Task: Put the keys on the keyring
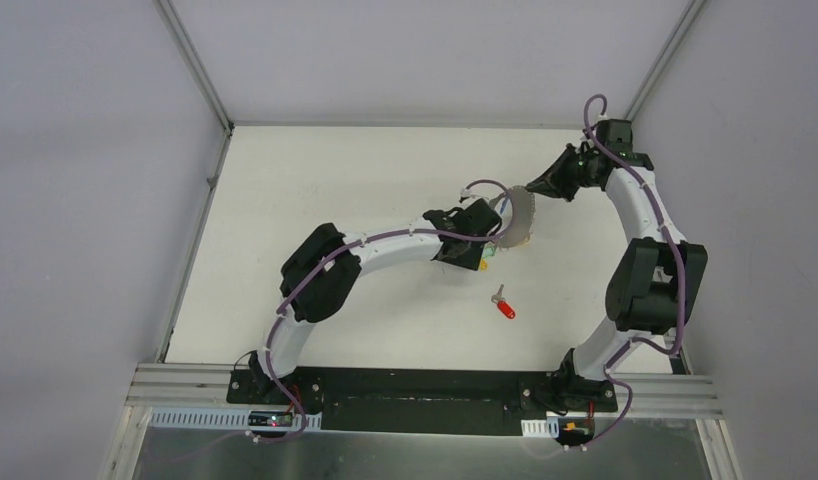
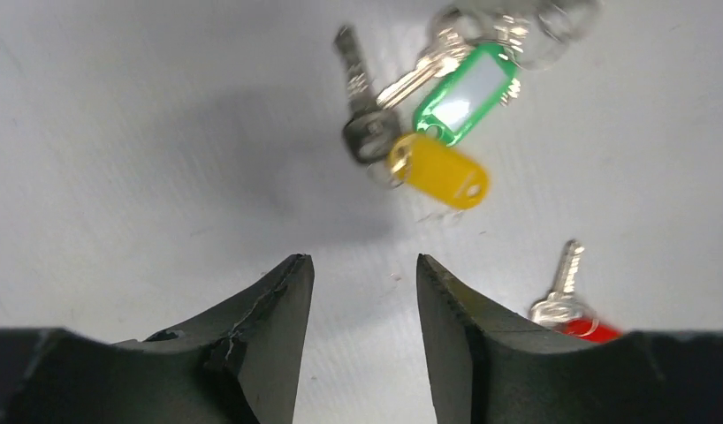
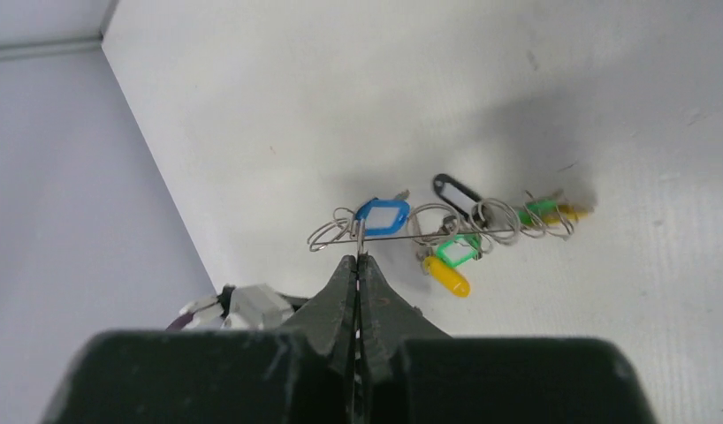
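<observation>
One red-headed key [image 1: 504,305] lies loose on the counter, right of centre toward the near edge. Beyond it, the left gripper [image 2: 365,269] stands part open and empty, just short of the hanging tags. Past centre toward the far right corner, the right gripper [image 3: 358,261] is clamped tight on the single keyring [image 3: 446,233], which carries one blue tag [image 3: 382,216], one black tag and one green tag; a farther green-yellow cluster is too small to count.

**Left gripper open near a bunch of keys**

The left gripper [image 2: 365,265] holds its black fingers [image 2: 270,336] apart over the white table [image 2: 119,177]. Beyond them sits a blurred cluster: green tag [image 2: 468,93], yellow tag [image 2: 437,170], dark-headed key [image 2: 362,115]. A red-headed key [image 2: 566,305] lies apart, partly hidden behind one finger.
</observation>
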